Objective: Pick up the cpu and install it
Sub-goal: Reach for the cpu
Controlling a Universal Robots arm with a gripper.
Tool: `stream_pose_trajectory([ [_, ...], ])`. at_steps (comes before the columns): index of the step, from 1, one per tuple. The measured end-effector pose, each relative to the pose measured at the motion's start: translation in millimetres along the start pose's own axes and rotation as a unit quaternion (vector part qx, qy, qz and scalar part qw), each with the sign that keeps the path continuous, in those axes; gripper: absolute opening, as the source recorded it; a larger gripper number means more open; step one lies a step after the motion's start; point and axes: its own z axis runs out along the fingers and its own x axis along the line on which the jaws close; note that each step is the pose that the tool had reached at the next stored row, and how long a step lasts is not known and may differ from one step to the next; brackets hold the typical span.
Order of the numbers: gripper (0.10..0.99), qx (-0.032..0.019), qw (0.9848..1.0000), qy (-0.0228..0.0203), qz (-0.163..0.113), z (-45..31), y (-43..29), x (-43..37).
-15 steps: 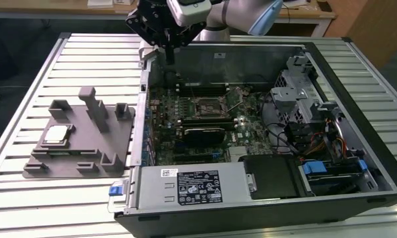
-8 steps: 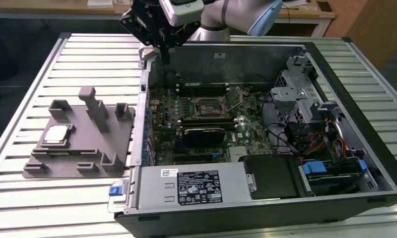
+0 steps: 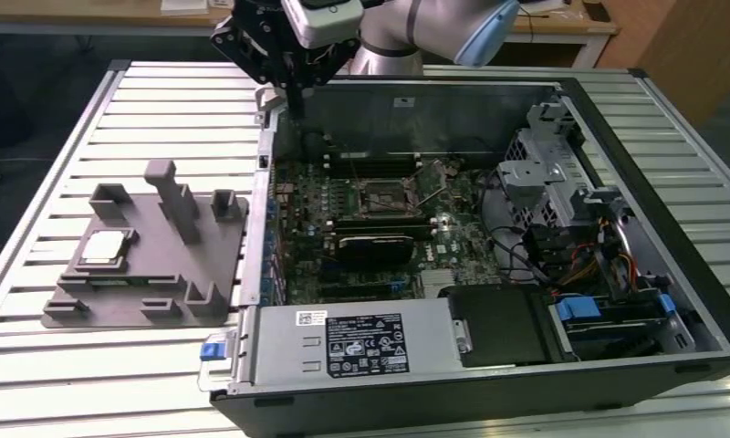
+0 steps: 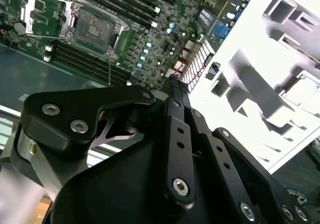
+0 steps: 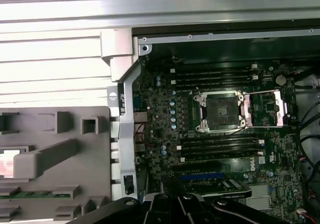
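One arm, one chip, and the pick isn't done yet.

**Exterior view:** your gripper (image 3: pixel 299 109) hangs over the back corner of the open computer case (image 3: pixel 463 105). Its fingers are pinched together and hold nothing. The cpu (image 3: pixel 105 248) lies flat in its pocket on the grey fixture plate (image 3: pixel 146 306). That's well apart from the gripper, lower down and toward the exterior view's left of it, outside the case wall. The socket (image 3: pixel 383 193) is nearer the gripper, inside the case, and looks empty.

**Second wrist view:** the closed tips of the gripper (image 4: pixel 173 83) come to a point above the case edge. The socket (image 4: pixel 95 31) is beyond them with its frame flipped open. The fixture plate (image 4: pixel 250 83) is badly washed out, so I can't pick out the cpu there.

**First wrist view:** the socket (image 5: pixel 220 111) is bare ahead of the gripper (image 5: pixel 172 184), and the fixture plate (image 5: pixel 60 134) sits off to its side.

My take is you're in the reach phase. Spread the fingers before dropping, come straight down, take the chip by its edges and keep it level. Watch the upright posts (image 3: pixel 164 192), because they crowd the pocket.

The slatted metal table (image 3: pixel 98 383) is ribbed, so I'd guess the plate could skid if nudged. A wooden desk (image 3: pixel 547 23) stands behind the arm.
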Motion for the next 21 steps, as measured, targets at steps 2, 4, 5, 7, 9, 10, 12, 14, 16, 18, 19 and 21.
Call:
stream_pose_trajectory([
  [2,0.106,0.0,1.0,0.0,0.0,0.0,-0.1,1.8],
  [4,0.106,0.0,1.0,0.0,0.0,-0.1,-0.3,3.3],
  [5,0.106,0.0,1.0,0.0,0.0,-0.1,-0.3,4.1],
  [7,0.106,0.0,1.0,0.0,0.0,-0.2,-0.4,5.7],
  [9,0.106,0.0,1.0,0.0,0.0,-0.2,-0.5,7.2],
  [10,0.106,0.0,1.0,0.0,0.0,-0.2,-0.6,8.0],
  [12,0.106,0.0,1.0,0.0,0.0,-0.3,-0.7,9.6],
  [14,0.106,0.0,1.0,0.0,0.0,-0.3,-0.8,11.1],
  [16,0.106,0.0,1.0,0.0,0.0,-0.4,-1.0,12.8],
  [18,0.106,0.0,1.0,0.0,0.0,-0.4,-1.1,14.5],
  [19,0.106,0.0,1.0,0.0,0.0,-0.8,-2.2,28.6],
  [21,0.106,0.0,1.0,0.0,0.0,-0.9,-2.3,31.0],
])
